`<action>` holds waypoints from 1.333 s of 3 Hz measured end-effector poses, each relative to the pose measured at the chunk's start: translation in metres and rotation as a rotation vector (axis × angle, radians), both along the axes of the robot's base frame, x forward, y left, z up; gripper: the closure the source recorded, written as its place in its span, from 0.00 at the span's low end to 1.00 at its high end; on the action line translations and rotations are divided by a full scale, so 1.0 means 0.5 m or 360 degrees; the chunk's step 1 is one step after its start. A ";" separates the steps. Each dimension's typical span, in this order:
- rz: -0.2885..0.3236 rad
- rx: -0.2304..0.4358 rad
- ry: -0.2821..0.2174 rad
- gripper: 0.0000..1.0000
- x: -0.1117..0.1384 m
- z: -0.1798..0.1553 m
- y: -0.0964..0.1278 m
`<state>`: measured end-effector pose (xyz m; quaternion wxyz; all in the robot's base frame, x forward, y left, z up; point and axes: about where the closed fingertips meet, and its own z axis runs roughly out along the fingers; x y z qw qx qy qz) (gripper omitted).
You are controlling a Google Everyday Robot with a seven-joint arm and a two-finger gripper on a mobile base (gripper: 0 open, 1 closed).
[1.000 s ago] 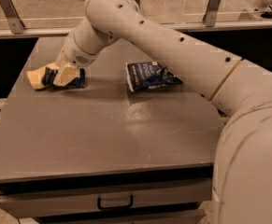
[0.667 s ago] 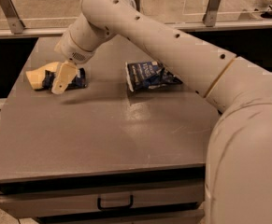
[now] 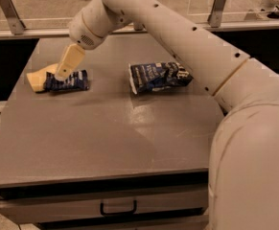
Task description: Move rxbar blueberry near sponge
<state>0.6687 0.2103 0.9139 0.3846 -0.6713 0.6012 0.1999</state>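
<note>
Broadly, the grey table [image 3: 105, 143] fills most of the view, and the robot's white arm [image 3: 191, 47] sweeps from the right edge across the far side toward the far left corner. Near the middle of the far half lies a crumpled blue-and-white snack bag [image 3: 158, 76], well apart from the task's things and no part of the job. At the arm's end the tan gripper [image 3: 62, 74] slants down toward the left end of the rxbar blueberry [image 3: 74, 82], not clamped on the bar; how its tip stands to the wrapper in height, and whether it is spread or closed, I cannot tell. The bar lies on the table close to the left edge, its left end touching or slightly overlapping the pale yellow sponge [image 3: 35, 77]. Judged from that, the placing looks done. What seems left is for the gripper to go on lifting clear
</note>
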 end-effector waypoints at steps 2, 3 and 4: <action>-0.0311 0.0038 -0.0085 0.00 0.066 0.053 -0.081; -0.0351 0.0044 -0.0049 0.00 0.069 0.048 -0.081; -0.0351 0.0044 -0.0048 0.00 0.069 0.048 -0.081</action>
